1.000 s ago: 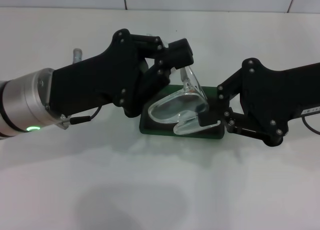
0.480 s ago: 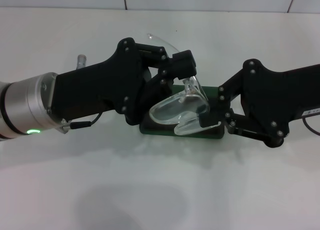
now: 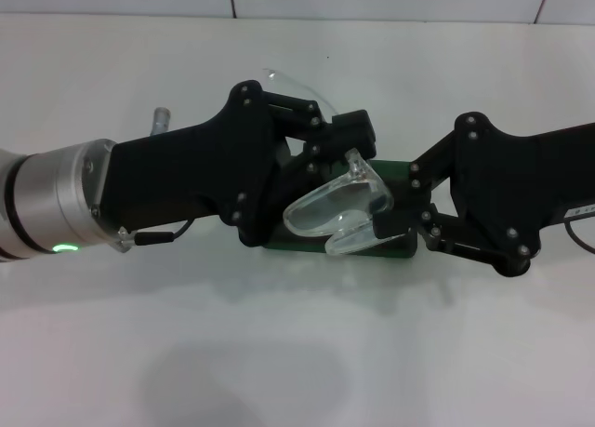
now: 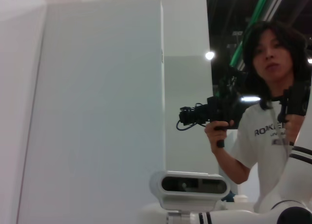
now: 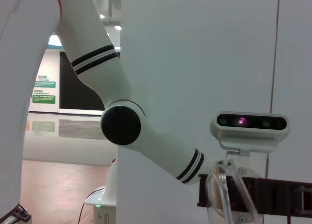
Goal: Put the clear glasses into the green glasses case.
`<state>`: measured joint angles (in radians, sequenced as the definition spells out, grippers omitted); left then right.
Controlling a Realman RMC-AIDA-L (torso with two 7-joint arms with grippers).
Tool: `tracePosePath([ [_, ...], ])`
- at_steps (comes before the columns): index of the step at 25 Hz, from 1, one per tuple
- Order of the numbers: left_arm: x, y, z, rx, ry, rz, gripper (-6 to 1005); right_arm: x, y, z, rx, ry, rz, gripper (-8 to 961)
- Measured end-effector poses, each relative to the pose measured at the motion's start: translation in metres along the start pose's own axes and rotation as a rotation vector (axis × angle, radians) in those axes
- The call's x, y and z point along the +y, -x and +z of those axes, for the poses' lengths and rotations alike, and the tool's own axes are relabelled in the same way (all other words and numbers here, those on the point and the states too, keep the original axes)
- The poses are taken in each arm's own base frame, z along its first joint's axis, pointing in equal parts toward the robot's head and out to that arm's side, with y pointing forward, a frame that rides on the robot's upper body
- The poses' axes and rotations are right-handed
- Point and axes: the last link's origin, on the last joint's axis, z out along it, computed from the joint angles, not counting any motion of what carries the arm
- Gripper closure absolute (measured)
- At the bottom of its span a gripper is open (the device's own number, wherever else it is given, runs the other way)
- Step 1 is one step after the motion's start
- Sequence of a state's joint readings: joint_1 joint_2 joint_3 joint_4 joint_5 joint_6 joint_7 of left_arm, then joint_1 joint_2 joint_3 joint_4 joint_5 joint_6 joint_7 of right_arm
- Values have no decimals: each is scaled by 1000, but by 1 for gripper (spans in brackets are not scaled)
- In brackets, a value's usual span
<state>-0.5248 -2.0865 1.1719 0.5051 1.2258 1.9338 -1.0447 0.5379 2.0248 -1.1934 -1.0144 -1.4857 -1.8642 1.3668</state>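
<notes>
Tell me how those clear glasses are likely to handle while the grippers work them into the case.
The clear glasses look like thin transparent plastic, so probably light and somewhat flexible. One long slim arm arcs free behind the left gripper; it could snag or swing. The smooth lenses may slip where the right gripper meets them, over the green glasses case.

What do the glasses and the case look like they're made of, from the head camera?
The clear glasses look like colourless transparent plastic, glossy: the gripper and case show through the lenses, and the edges catch white highlights. The green glasses case is mostly hidden under them and the left gripper; its visible edge is dark green and matte, probably plastic or a leather-like covering, but I can't tell which.
</notes>
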Motion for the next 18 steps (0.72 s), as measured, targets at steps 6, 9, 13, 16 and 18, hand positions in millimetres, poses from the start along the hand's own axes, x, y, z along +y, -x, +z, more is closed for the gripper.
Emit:
tracePosePath([
  [6,1,0,2,-7,13,-5,946,1,1,-1,-10,0,-2,902],
  [9,1,1,2,-9,14,-6,946,1,0,-1,-11,4,-2,903],
  [13,1,1,2,-9,14,-6,946,2,0,-1,-14,3,-3,904],
  [16,1,1,2,-9,15,-10,946,2,0,-1,-15,2,-5,904],
  [18,1,1,2,-9,15,-13,946,2,0,-1,-15,2,-5,904],
])
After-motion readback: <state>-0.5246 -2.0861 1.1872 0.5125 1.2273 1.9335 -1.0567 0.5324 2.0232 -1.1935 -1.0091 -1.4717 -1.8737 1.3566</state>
